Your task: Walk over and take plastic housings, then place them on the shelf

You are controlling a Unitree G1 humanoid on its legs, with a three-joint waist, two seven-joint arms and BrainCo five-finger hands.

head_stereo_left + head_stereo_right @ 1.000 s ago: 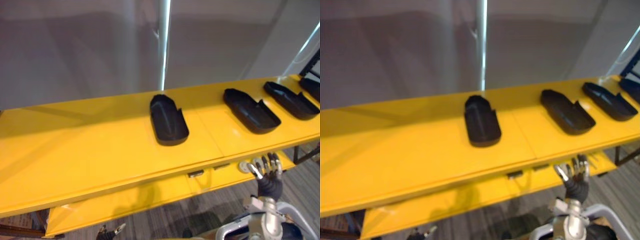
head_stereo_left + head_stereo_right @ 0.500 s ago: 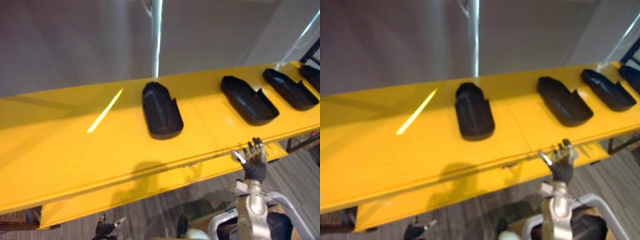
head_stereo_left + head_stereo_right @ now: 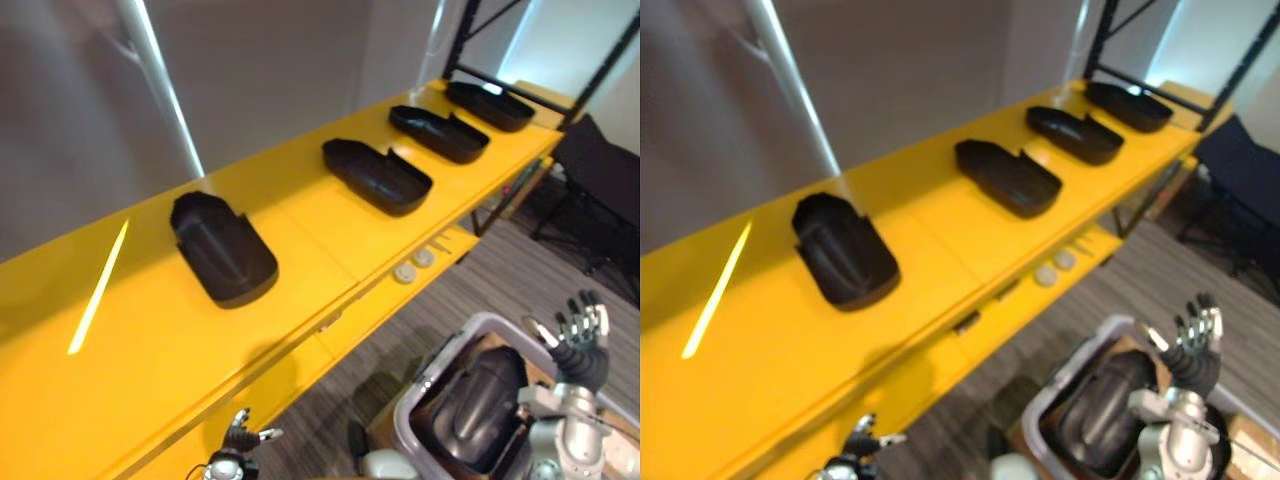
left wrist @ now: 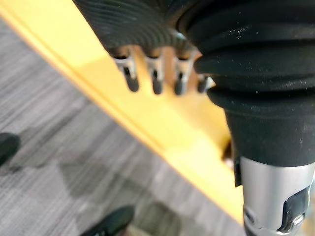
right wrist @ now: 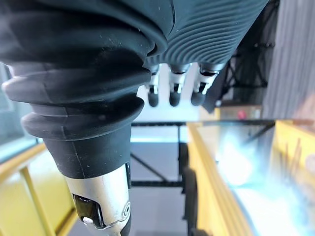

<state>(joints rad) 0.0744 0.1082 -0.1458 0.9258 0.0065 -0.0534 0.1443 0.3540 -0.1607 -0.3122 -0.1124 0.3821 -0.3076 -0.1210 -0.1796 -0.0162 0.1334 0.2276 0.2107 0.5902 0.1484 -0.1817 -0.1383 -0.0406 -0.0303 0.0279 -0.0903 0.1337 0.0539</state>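
Bin [image 3: 447, 345] holds a black plastic housing [image 3: 480, 395] — right hand [image 3: 580, 335], fingers spread and empty, should reach squarely over it; left hand [image 3: 240, 437] hangs relaxed.

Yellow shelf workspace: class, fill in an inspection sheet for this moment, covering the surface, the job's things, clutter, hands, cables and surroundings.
Surface: yellow shelf, glossy top level, with a lower ledge under its front edge.
Job's things: four black plastic housings in a row on top: nearest, second, third, farthest. One more housing lies in a grey bin.
Clutter: two small round discs on the lower ledge.
Hands: right hand open, fingers straight, beside the bin, holding nothing. Left hand open, low by the shelf's front.
Cables: a thin dark one beside the left wrist.
Surroundings: grey carpet floor, grey wall, black rack frame.
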